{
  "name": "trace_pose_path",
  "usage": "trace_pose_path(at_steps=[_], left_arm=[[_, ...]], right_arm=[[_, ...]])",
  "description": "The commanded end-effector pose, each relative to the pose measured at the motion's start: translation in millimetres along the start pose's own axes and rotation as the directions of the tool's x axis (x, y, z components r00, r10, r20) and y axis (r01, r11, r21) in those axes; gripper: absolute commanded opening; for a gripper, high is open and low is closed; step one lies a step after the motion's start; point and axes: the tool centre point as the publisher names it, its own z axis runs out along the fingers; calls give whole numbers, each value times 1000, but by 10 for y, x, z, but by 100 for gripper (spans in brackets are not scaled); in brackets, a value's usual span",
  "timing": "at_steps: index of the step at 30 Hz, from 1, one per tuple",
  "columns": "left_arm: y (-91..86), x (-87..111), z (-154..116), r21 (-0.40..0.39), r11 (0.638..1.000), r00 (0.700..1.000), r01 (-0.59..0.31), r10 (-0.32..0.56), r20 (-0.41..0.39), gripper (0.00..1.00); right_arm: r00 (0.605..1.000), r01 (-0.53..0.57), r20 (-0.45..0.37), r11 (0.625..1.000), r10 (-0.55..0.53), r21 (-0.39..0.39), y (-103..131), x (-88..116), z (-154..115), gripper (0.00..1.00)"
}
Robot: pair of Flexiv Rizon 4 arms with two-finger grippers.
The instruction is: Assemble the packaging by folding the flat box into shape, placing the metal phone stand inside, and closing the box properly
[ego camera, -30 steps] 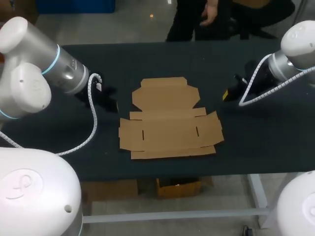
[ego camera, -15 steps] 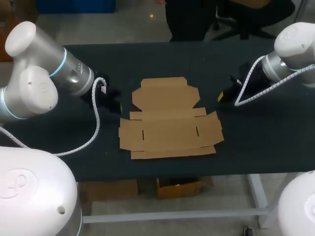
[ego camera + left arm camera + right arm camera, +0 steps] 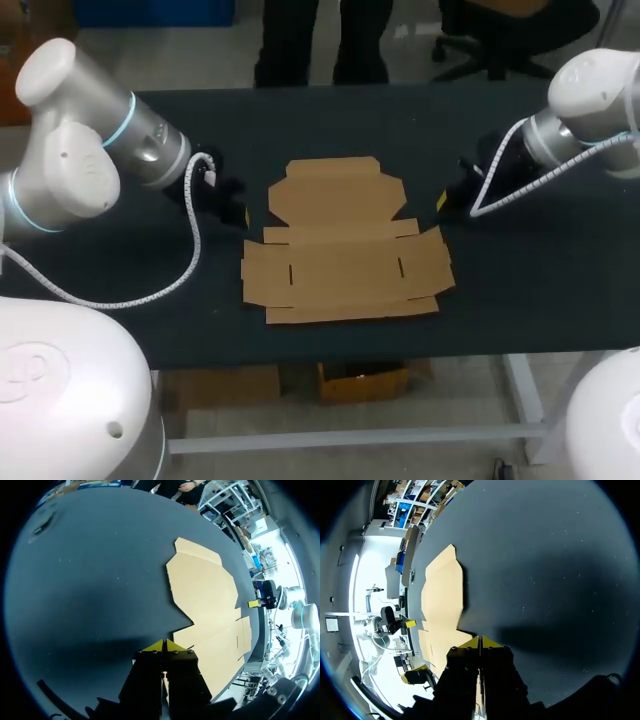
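The flat brown cardboard box (image 3: 345, 243) lies unfolded in the middle of the black table (image 3: 340, 120), also seen ahead of each wrist's fingers (image 3: 205, 605) (image 3: 442, 605). My left gripper (image 3: 240, 214) is shut and empty, just off the box's left edge; in its own view its yellow tips (image 3: 164, 646) meet over the table by the cardboard's edge. My right gripper (image 3: 443, 200) is shut and empty at the box's right side, its tips (image 3: 480, 642) closed together near the cardboard. No metal phone stand shows in any view.
Bare black table surrounds the cardboard on all sides. The table's front edge (image 3: 340, 355) runs just below the box. A person stands beyond the far edge, not reaching over the table.
Both arms have moved inward toward the box: the left gripper to the right, the right gripper to the left. Both stayed shut. The box has not moved.
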Motion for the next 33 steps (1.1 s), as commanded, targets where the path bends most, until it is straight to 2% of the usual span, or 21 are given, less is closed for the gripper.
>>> trace_pose_path(at_steps=[1, 10, 33], left_arm=[[-19, -23, 36, -6, 1000, 1000, -1, 1, -6, 0], [-40, -53, 73, -11, 1000, 1000, -3, 3, -27, 0], [-63, -83, 267, -17, 1000, 996, -21, 20, -86, 0]], right_arm=[[1000, -1, -1, 1000, 1, -1, -20, -25, 47, 0], [1000, 1, -19, 1000, -1, 29, -8, -17, 192, 0], [1000, 3, -25, 998, -1, 63, -23, 15, 369, 0]])
